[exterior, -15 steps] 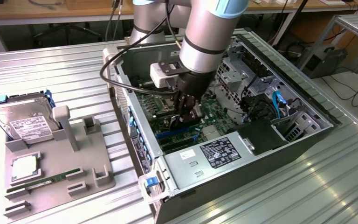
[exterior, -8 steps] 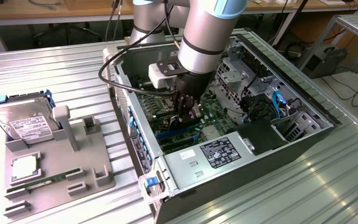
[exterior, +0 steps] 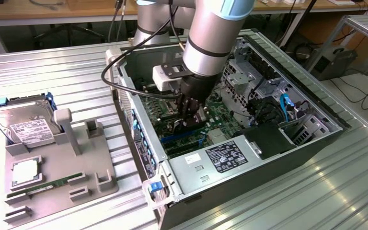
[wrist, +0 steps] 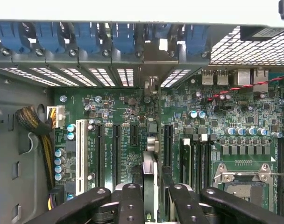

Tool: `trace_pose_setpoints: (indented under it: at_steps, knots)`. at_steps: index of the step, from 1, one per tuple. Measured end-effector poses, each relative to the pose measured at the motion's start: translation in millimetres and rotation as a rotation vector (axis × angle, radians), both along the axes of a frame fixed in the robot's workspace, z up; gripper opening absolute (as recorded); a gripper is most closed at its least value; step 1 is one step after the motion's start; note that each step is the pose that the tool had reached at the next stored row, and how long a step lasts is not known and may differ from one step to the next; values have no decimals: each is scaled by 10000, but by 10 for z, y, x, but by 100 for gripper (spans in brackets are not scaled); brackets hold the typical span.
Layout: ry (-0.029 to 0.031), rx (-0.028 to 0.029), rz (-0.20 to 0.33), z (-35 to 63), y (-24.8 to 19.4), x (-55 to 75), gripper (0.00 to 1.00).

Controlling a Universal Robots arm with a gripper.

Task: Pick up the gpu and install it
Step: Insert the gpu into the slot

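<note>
My gripper (exterior: 189,114) reaches down into the open computer case (exterior: 312,143) over the green motherboard (exterior: 219,115). It is shut on the gpu (wrist: 151,170), a slim black card seen edge-on in the wrist view between the two black fingers (wrist: 131,203). The card stands upright over the motherboard (wrist: 118,107), in line with the black expansion slots. Its silver bracket end (wrist: 153,58) lies against the case's rear slot openings. In the exterior view the gpu (exterior: 192,125) shows as a dark shape under the gripper, low over the board.
A grey fixture (exterior: 63,167) at the exterior view's left holds a silver hard drive (exterior: 24,123), a green memory stick (exterior: 43,184) and a square chip (exterior: 25,171). The power supply (exterior: 225,160), drive cages (exterior: 248,72) and cables crowd the case. Blue latches (wrist: 123,37) line the rear slots.
</note>
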State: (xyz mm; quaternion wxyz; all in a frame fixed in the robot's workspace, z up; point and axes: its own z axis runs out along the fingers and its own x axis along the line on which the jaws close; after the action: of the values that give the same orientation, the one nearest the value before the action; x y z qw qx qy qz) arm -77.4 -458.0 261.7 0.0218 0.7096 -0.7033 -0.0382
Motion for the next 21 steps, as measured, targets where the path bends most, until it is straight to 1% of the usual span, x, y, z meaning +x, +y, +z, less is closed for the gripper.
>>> trace_pose_setpoints:
  at_steps: [4, 7, 9, 11, 14, 19, 21]
  knots:
    - [20, -6, 1, -18, -1, 0, 26]
    - [19, 1, 2, -19, 0, 5, 26]
    - [17, 3, 1, -7, 0, 21, 26]
    - [20, -6, 1, 15, 0, 45, 26]
    - [18, -6, 0, 20, 0, 60, 26]
    - [25, -65, -35, 15, 0, 61, 26]
    - [38, -78, -66, 12, -1, 60, 26]
